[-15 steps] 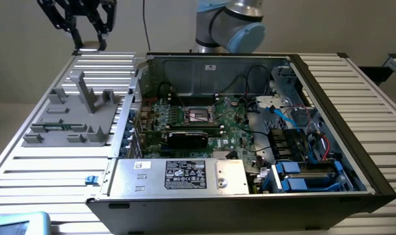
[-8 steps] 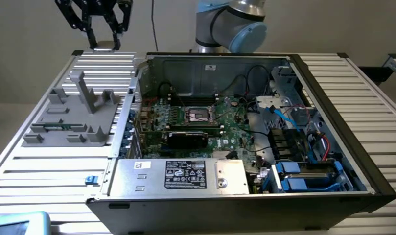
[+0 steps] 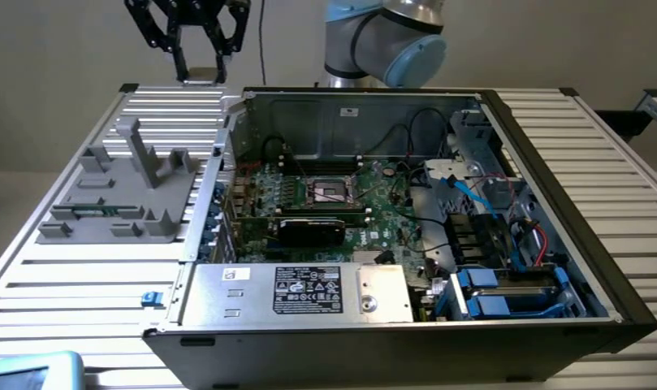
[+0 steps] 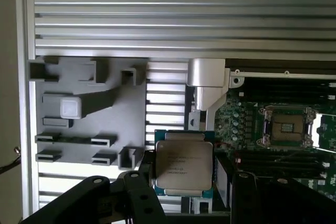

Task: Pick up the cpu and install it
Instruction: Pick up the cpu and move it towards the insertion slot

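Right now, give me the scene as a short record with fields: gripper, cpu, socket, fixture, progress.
gripper: gripper raised high above the table, closed on the cpu
cpu: cpu held off the table, metal top toward the wrist camera
socket: socket on the motherboard in the open computer case, looks empty
fixture: fixture on the table, at the exterior view's left of the case
progress: cpu picked up, not installed

The arm (image 3: 388, 41) stands at the back, its blue-capped joint bent. The gripper (image 3: 201, 75) hangs high at the exterior view's left, pointing straight down, with black fingers (image 4: 140, 182) partly spread and clamped on opposite edges of the cpu (image 4: 184, 163).
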Controlling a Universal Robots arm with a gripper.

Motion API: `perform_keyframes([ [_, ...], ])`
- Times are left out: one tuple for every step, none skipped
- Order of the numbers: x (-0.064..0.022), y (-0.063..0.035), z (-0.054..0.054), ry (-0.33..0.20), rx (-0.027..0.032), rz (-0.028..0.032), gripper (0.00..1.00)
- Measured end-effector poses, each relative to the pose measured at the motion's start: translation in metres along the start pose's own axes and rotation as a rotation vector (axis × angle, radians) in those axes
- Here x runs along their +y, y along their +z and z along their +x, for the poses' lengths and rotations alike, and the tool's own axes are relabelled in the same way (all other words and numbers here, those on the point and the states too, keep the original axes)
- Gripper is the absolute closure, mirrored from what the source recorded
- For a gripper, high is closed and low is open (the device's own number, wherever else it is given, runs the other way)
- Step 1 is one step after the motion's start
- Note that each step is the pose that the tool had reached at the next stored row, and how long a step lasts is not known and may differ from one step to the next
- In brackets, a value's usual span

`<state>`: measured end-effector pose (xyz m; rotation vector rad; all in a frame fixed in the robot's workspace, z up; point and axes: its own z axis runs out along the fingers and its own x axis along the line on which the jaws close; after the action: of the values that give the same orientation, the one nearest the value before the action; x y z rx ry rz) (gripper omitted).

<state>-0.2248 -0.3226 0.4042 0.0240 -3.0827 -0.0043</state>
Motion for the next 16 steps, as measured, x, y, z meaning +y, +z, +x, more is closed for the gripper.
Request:
perform_keyframes([
  [-0.0001, -0.0003, -0.004, 0.000, 0.0000, 0.0000, 0.45],
  [-0.0002, -0.0006, -0.009, 0.000, 0.0000, 0.0000, 0.45],
  [-0.0002, -0.0008, -0.014, 0.000, 0.0000, 0.0000, 0.45],
  [-0.0003, -0.0011, -0.018, 0.000, 0.0000, 0.0000, 0.45],
  [-0.0004, -0.0014, -0.023, 0.000, 0.0000, 0.0000, 0.45],
  [-0.0005, -0.0016, -0.027, 0.000, 0.0000, -0.0001, 0.45],
  [-0.0005, -0.0019, -0.032, 0.000, 0.0000, -0.0001, 0.45],
  [-0.0006, -0.0022, -0.036, 0.000, 0.0000, -0.0001, 0.45],
  [-0.0006, -0.0025, -0.041, 0.000, 0.0001, -0.0001, 0.45],
  [-0.0007, -0.0027, -0.046, 0.000, 0.0000, -0.0001, 0.45],
  [-0.0008, -0.0030, -0.050, 0.000, 0.0000, -0.0001, 0.45],
  [-0.0009, -0.0032, -0.054, 0.000, -0.0001, -0.0002, 0.45],
  [-0.0010, -0.0035, -0.059, 0.000, 0.0001, -0.0001, 0.45],
  [-0.0011, -0.0038, -0.064, 0.000, 0.0000, -0.0001, 0.45],
  [-0.0011, -0.0040, -0.068, 0.000, 0.0000, -0.0001, 0.45],
  [-0.0013, -0.0043, -0.073, 0.000, 0.0000, -0.0001, 0.45],
])
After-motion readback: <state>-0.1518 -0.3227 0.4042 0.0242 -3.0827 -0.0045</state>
